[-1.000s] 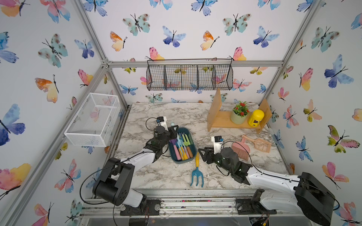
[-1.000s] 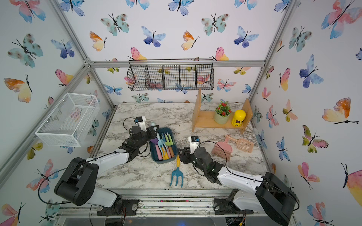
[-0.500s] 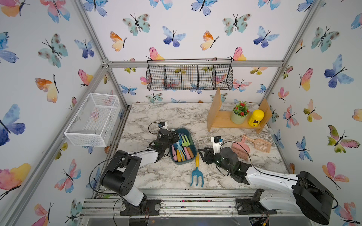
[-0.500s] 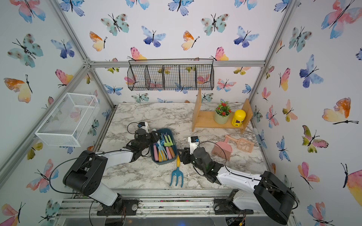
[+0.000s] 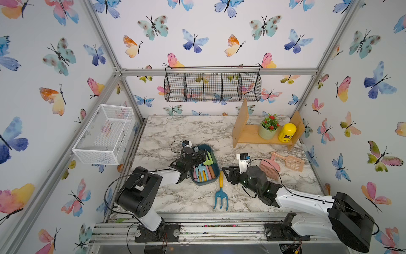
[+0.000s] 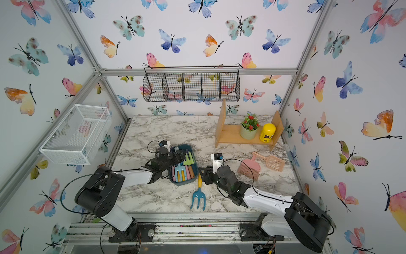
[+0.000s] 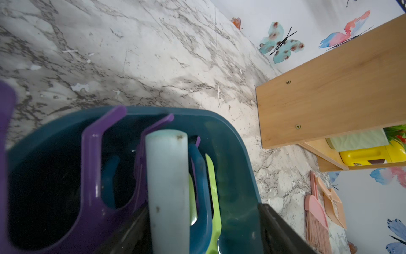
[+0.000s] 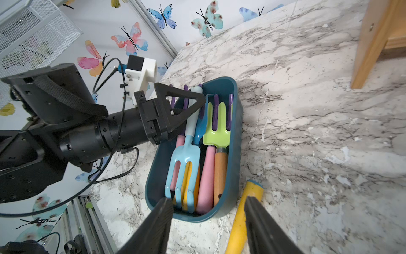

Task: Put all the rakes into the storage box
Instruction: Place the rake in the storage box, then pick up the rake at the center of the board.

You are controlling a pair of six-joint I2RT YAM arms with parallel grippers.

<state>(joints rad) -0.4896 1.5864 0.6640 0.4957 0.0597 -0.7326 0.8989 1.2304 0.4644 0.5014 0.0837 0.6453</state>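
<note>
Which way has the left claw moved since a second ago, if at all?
Yes. Against the storage box, the left claw shifted slightly toward the table's front edge.

Dark teal plastic tub (image 5: 204,183) crammed w/ colourful hand tools (image 5: 205,171), left pincer (image 5: 199,154) over its far end; marble bench (image 5: 186,129) behind = wide open.

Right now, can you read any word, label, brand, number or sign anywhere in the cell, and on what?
No text can be read.
Yellow jar on the wooden shelf: a dark label, too small in both top views and blurred in the left wrist view.
Teal box: no print shows.
</note>
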